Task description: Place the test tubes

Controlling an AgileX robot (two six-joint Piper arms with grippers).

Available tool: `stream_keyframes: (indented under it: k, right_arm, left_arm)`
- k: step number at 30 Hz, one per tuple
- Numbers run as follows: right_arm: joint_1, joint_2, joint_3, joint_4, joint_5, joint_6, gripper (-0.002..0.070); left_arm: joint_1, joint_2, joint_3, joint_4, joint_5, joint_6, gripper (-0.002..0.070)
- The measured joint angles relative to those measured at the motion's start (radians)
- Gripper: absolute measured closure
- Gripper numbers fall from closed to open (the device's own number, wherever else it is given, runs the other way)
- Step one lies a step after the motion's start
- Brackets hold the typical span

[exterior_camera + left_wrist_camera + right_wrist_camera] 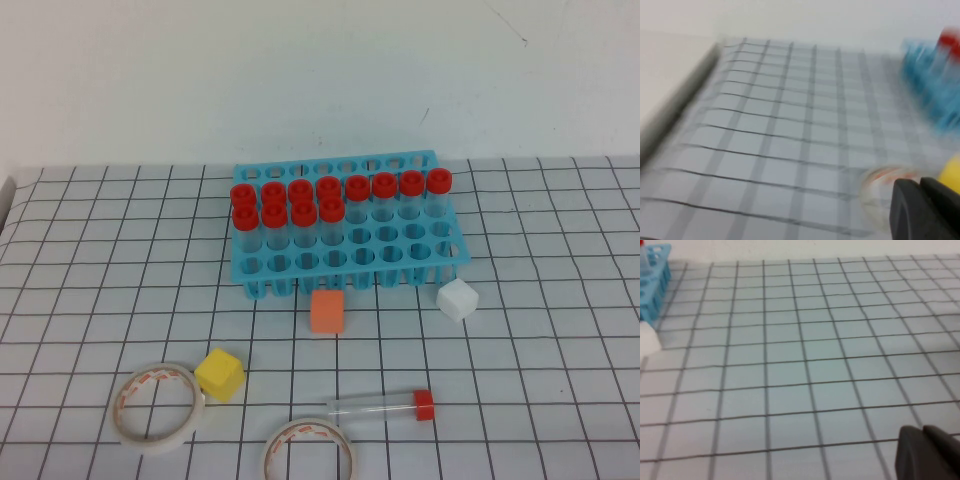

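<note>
Gridded white table [560, 330] — one loose test tube [385, 405] lies flat near the front edge, red cap to the right, well in front of the blue rack [345, 262]. Left gripper [921, 192] and right gripper [922, 437] hover above the table, jaws closed on nothing — the tube is between neither pair.

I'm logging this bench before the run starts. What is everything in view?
rack: one, blue, far centre
standing test tubes: twelve, clear with red caps, in the rack; a row of eight, four in front at its left end
loose test tube: one, red-capped, lying near centre-right
orange cube: one, before the rack
white cube: one, by the rack's front right corner
yellow cube: one, near left
tape rolls: two, whitish, near edge
table: one, white, gridded
left gripper: black, shut, near the yellow cube
right gripper: black, shut, over bare grid
</note>
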Motion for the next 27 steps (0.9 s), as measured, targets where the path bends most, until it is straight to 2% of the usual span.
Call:
stream_keyframes:
  k: [1, 4, 6, 8, 13, 16, 19, 22, 27]
  right_arm:
    - [0.000, 0.000, 0.000, 0.060, 0.000, 0.000, 0.0678]
    - [0.000, 0.000, 0.000, 0.244, 0.000, 0.000, 0.0678]
    - [0.000, 0.000, 0.002, 0.396, 0.002, 0.000, 0.0678]
    - [0.000, 0.000, 0.008, 0.625, 0.002, 0.000, 0.0678]
    - [0.000, 0.000, 0.009, 0.897, -0.023, 0.000, 0.0678]
    - [0.000, 0.000, 0.009, 0.943, -0.050, 0.002, 0.0678]
    - [0.000, 0.000, 0.009, 0.950, -0.072, 0.002, 0.0678]
    - [0.000, 0.000, 0.009, 0.951, -0.087, -0.006, 0.0678]
    - [0.000, 0.000, 0.009, 0.953, -0.074, -0.085, 0.0678]
  left_arm:
    - [0.000, 0.000, 0.000, -0.186, -0.029, -0.058, 0.0676]
    - [0.000, 0.000, 0.000, -0.456, -0.049, -0.106, 0.0676]
    - [0.000, 0.000, 0.000, -0.551, -0.063, -0.113, 0.0676]
    - [0.000, 0.000, 0.000, -0.602, -0.080, -0.111, 0.0676]
    - [0.000, 0.000, 0.000, -0.682, -0.113, -0.108, 0.0676]
    - [-0.002, 0.000, 0.000, -0.727, -0.106, -0.088, 0.0676]
    - [-0.017, 0.000, -0.013, -0.730, -0.037, 0.039, 0.0676]
    - [-0.037, 0.016, -0.101, -0.694, 0.094, 0.203, 0.0676]
    - [-0.048, 0.211, -0.290, -0.532, 0.319, 0.357, 0.0676]
